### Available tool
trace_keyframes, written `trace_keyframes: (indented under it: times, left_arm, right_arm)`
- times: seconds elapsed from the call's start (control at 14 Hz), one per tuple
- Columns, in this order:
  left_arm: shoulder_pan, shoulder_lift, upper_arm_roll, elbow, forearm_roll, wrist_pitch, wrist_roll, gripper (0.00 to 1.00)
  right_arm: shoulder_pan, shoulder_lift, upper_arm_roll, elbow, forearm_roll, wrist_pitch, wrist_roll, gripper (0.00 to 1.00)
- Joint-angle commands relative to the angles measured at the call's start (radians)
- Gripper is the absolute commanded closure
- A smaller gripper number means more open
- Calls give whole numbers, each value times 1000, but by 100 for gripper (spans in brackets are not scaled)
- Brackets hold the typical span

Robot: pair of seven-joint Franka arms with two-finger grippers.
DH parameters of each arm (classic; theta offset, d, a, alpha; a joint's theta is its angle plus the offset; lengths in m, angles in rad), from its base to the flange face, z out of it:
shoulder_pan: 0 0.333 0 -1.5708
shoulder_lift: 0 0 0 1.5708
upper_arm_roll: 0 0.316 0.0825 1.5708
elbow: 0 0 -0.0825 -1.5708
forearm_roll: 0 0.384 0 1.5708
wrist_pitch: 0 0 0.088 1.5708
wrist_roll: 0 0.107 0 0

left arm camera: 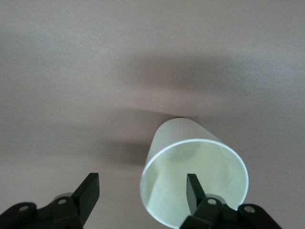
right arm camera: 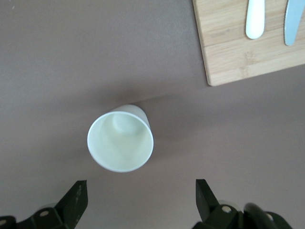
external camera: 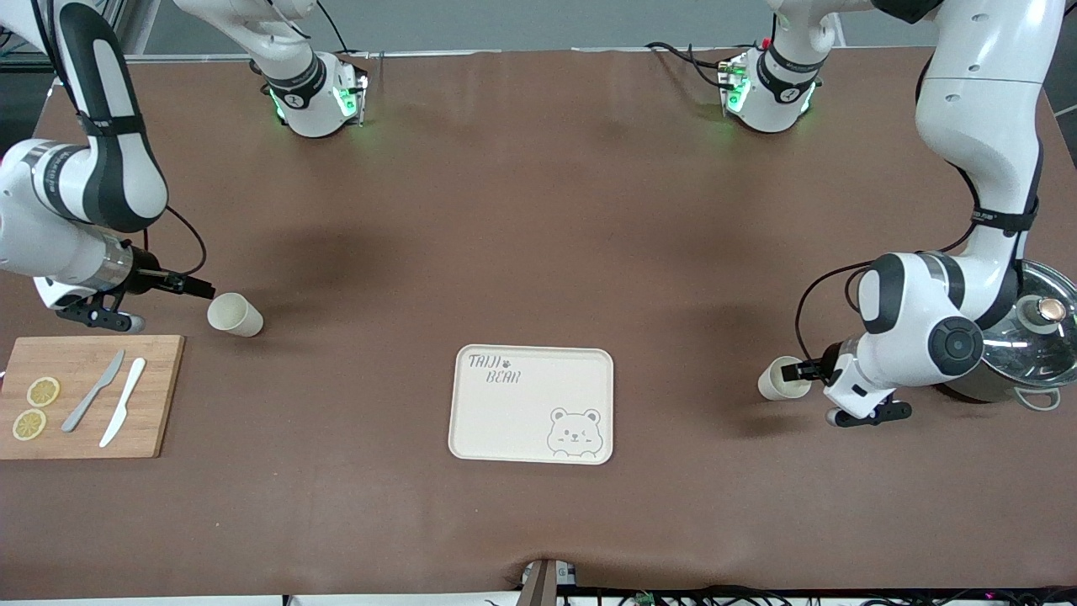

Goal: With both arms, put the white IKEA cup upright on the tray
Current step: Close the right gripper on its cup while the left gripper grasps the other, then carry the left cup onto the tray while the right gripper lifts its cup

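Note:
Two white cups stand upright on the brown table. One cup is toward the right arm's end, its mouth facing up. That gripper is open, just short of this cup. The second cup stands toward the left arm's end. My left gripper is open at its mouth. In the left wrist view one finger is inside this cup and the other finger is outside, so the gripper straddles the rim. The cream bear tray lies between the two cups, nearer the front camera, with nothing on it.
A wooden cutting board with two knives and two lemon slices lies near the first cup, nearer the front camera; it also shows in the right wrist view. A steel pot with a lid stands beside the left arm.

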Motion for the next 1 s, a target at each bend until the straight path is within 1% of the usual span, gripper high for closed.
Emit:
trace_keyframes:
  times: [0.0, 0.07, 0.14, 0.21, 0.29, 0.36, 0.43, 0.5, 0.64, 0.71, 0.79, 0.86, 0.93]
  left_arm:
    - [-3, 3, -2, -8, 24, 14, -5, 80]
    - [-4, 5, -2, -6, 24, 14, -6, 96]
    - [-4, 9, -2, -3, 22, 17, -6, 100]
    - [-4, 15, -4, 1, 15, 40, -11, 100]
    - [-10, 17, -5, 4, 13, 74, -11, 100]
    - [-18, 23, -10, 12, 12, 94, -12, 100]
    - [-20, 25, -13, 32, 12, 97, -18, 100]
    - [-29, 25, -24, 47, 10, 97, -23, 100]
    - [-40, 19, -45, 81, 3, 97, -29, 100]
    - [-43, 19, -59, 104, -16, 97, -43, 100]
    - [-43, 22, -61, 116, -17, 97, -43, 100]
    - [-50, 25, -62, 129, -19, 97, -45, 100]
    - [-73, 28, -62, 139, -21, 97, -51, 100]
  right_arm:
    - [-17, -8, 13, -64, 25, 108, 5, 0]
    - [-17, 4, 13, -66, 25, 121, 3, 0]
    - [-20, 18, 13, -66, 26, 130, 2, 4]
    - [-26, 35, 13, -68, 26, 156, -1, 12]
    - [-32, 56, 13, -68, 26, 175, -3, 23]
    - [-32, 70, 13, -68, 26, 181, -3, 37]
    - [-32, 79, 14, -71, 28, 193, -3, 45]
    - [-32, 85, 14, -84, 40, 207, -3, 46]
    - [-26, 99, 14, -104, 63, 254, -3, 54]
    - [-26, 107, 14, -104, 63, 265, -3, 65]
    - [-26, 116, 14, -106, 63, 274, -3, 78]
    - [-24, 119, 14, -106, 63, 275, -4, 97]
    - [-23, 118, 14, -104, 63, 268, -7, 100]
